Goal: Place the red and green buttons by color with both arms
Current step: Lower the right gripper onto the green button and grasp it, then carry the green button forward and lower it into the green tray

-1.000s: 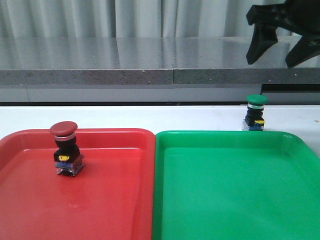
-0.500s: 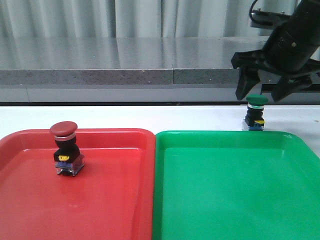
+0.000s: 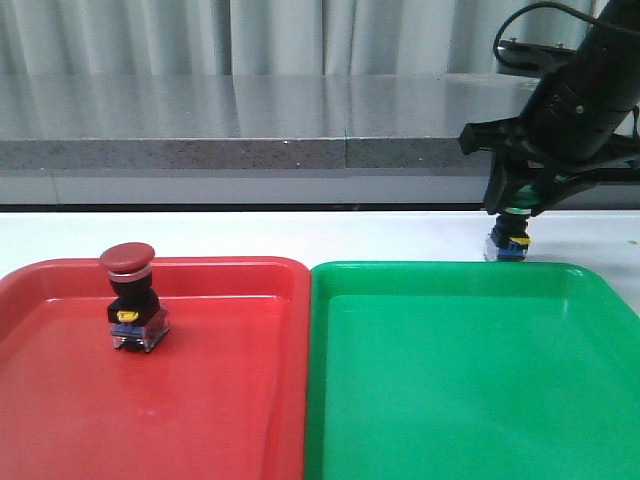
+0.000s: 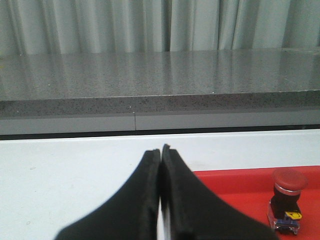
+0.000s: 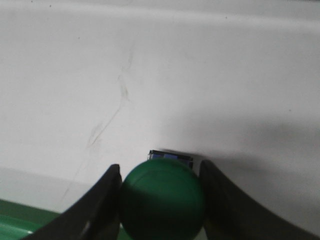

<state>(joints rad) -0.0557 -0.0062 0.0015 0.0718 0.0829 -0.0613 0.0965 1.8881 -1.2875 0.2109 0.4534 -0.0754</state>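
Green button (image 5: 162,196) between fingers (image 5: 102,202), cap hidden frontally

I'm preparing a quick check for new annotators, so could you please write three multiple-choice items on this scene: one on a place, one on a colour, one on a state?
1. Where does the red button stand?
A. in the red tray
B. in the green tray
C. on the white table

2. Which colour is the cap between the right gripper jaws?
A. red
B. yellow
C. green

3. How do the left gripper jaws stand?
A. wide open
B. pressed together, empty
C. shut on a button

Answers:
1 A: its base rests on the red tray's floor.
2 C: the green button sits between the jaws, on the table behind the green tray.
3 B: the left wrist view shows the tips meeting with nothing between.
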